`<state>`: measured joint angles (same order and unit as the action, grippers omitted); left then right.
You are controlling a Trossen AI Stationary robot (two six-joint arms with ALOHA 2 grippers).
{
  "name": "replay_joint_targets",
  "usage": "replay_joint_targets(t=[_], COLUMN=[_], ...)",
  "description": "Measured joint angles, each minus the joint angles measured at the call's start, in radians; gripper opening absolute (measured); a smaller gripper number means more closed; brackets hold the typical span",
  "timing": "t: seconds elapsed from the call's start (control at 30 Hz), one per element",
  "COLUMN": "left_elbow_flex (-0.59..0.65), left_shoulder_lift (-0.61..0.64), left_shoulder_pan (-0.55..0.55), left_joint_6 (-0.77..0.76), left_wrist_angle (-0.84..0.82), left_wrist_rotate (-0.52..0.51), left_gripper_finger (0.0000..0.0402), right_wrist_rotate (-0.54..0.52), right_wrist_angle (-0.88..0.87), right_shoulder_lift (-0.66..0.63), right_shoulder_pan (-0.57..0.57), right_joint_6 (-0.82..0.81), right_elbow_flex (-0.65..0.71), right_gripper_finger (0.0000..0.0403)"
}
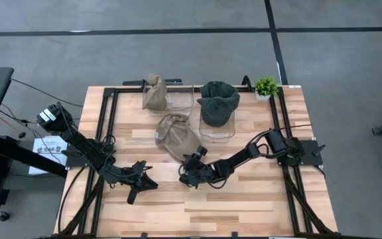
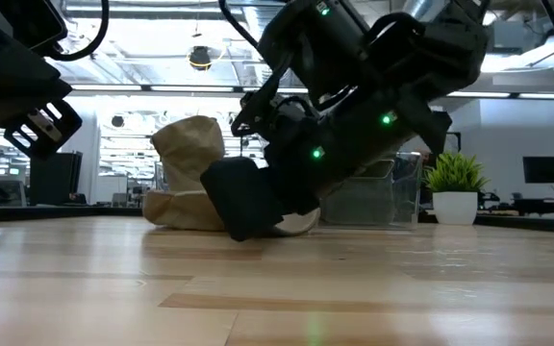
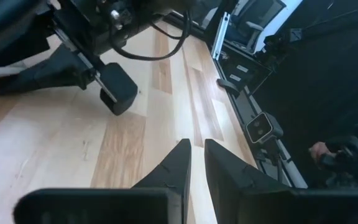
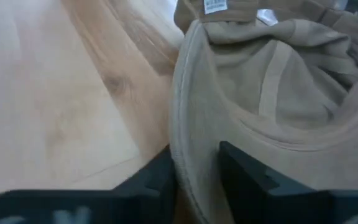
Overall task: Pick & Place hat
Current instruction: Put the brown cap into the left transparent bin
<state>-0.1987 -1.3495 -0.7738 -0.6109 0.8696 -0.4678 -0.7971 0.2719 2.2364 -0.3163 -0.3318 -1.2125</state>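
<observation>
A tan hat [image 1: 176,135] lies on the table's middle, its inside and label facing my right wrist view [image 4: 272,81]. My right gripper [image 1: 192,162] stands at the hat's near edge, low over the table [image 2: 258,207], closing on the brim. My left gripper [image 1: 140,182] hovers left of it over bare wood, shut and touching nothing [image 3: 196,146]. A second tan hat [image 1: 154,93] sits at the far side in a clear bin. A dark green hat [image 1: 217,101] sits in another clear bin. My right gripper has the tan hat's brim edge [image 4: 188,134] between its two fingers [image 4: 241,171]. The fingers come slanting from the table's right side, lying across the brim's edge. The rest of the hat rests on the table beyond the fingers.
Two clear bins [image 1: 214,129] stand at the far middle of the table. A small potted plant [image 1: 266,86] sits at the far right corner. Black frame rails [image 1: 110,126] run along the left and right sides. Bare wood lies along the near edge [image 1: 204,212].
</observation>
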Motion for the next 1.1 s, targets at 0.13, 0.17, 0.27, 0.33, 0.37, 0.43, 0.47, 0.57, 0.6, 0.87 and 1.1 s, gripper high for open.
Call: replay_joint_targets(t=[0.13, 0.17, 0.27, 0.33, 0.37, 0.43, 0.47, 0.57, 0.6, 0.87, 1.1], left_elbow_flex=[0.000, 0.000, 0.000, 0.000, 0.000, 0.000, 0.000, 0.000, 0.000, 0.000, 0.000], left_shoulder_lift=[0.000, 0.000, 0.000, 0.000, 0.000, 0.000, 0.000, 0.000, 0.000, 0.000, 0.000], left_shoulder_pan=[0.000, 0.000, 0.000, 0.000, 0.000, 0.000, 0.000, 0.000, 0.000, 0.000, 0.000], left_joint_6=[0.000, 0.000, 0.000, 0.000, 0.000, 0.000, 0.000, 0.000, 0.000, 0.000, 0.000], left_wrist_angle=[0.000, 0.000, 0.000, 0.000, 0.000, 0.000, 0.000, 0.000, 0.000, 0.000, 0.000], left_wrist_rotate=[0.000, 0.000, 0.000, 0.000, 0.000, 0.001, 0.001, 0.001, 0.001, 0.001, 0.001], left_gripper_finger=[0.0044, 0.0044, 0.0044, 0.0044, 0.0044, 0.0044, 0.0044, 0.0044, 0.0044, 0.0044, 0.0044], right_wrist_rotate=[-0.016, -0.024, -0.031, -0.041, -0.044, -0.049, -0.053, -0.111, -0.132, -0.290, -0.443], right_wrist_angle=[-0.011, -0.014, -0.031, -0.062, -0.080, -0.120, -0.142, -0.190, -0.205, -0.284, -0.330], right_shoulder_lift=[-0.007, -0.009, -0.022, -0.043, -0.059, -0.100, -0.121, -0.178, -0.198, -0.348, -0.420], right_shoulder_pan=[-0.010, -0.013, -0.025, -0.039, -0.045, -0.062, -0.071, -0.106, -0.119, -0.235, -0.339], right_joint_6=[0.017, 0.030, 0.041, 0.038, 0.035, 0.029, 0.025, -0.002, -0.007, -0.053, -0.076], right_elbow_flex=[-0.003, -0.003, -0.003, 0.001, 0.001, 0.001, 0.001, 0.001, 0.001, 0.001, 0.001], right_gripper_finger=[0.0032, 0.0019, 0.0018, 0.0021, 0.0019, 0.0008, 0.0006, 0.0009, 0.0008, 0.0003, 0.0003])
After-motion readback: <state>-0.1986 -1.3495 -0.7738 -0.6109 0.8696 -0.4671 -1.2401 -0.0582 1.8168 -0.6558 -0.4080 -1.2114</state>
